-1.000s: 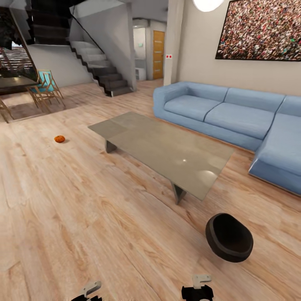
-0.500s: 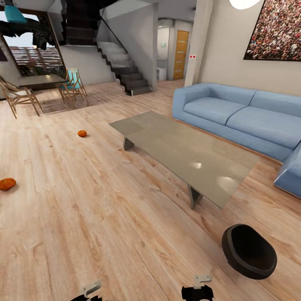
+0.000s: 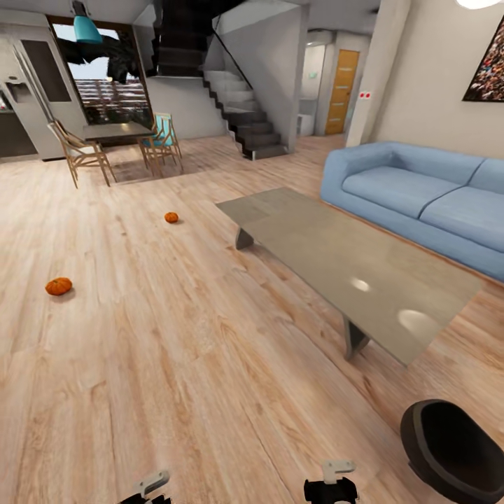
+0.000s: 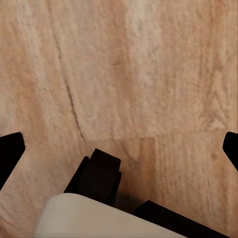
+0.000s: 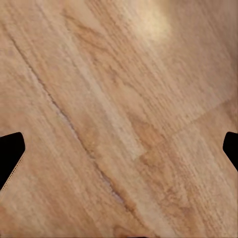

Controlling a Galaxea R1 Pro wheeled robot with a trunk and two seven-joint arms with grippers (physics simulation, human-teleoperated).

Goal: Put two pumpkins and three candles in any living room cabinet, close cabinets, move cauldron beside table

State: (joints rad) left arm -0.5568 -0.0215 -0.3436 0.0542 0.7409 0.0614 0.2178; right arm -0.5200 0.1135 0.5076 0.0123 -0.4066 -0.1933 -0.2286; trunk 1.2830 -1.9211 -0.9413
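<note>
Two small orange pumpkins lie on the wooden floor in the head view: one point(image 3: 171, 218) just left of the table's far end, the other point(image 3: 59, 285) nearer and further left. The low table point(image 3: 350, 269) with its pale glassy top stands at centre right. The black cauldron point(image 3: 455, 451) lies tipped on the floor at the bottom right, a little in front of the table's near corner. My left gripper point(image 4: 119, 148) and right gripper point(image 5: 119, 151) are both open over bare floor, holding nothing. The candles and the cabinet are out of view.
A blue sofa point(image 3: 420, 192) runs along the right wall behind the table. A dining table with wooden chairs point(image 3: 115, 136) stands at the far left by a window, and a staircase point(image 3: 241, 112) rises at the back. Open floor stretches between me and the pumpkins.
The head view has swung to the left, so the table, sofa and cauldron sit further right in the picture and the nearer pumpkin is further in. Nothing itself moved; both arms hold their pose.
</note>
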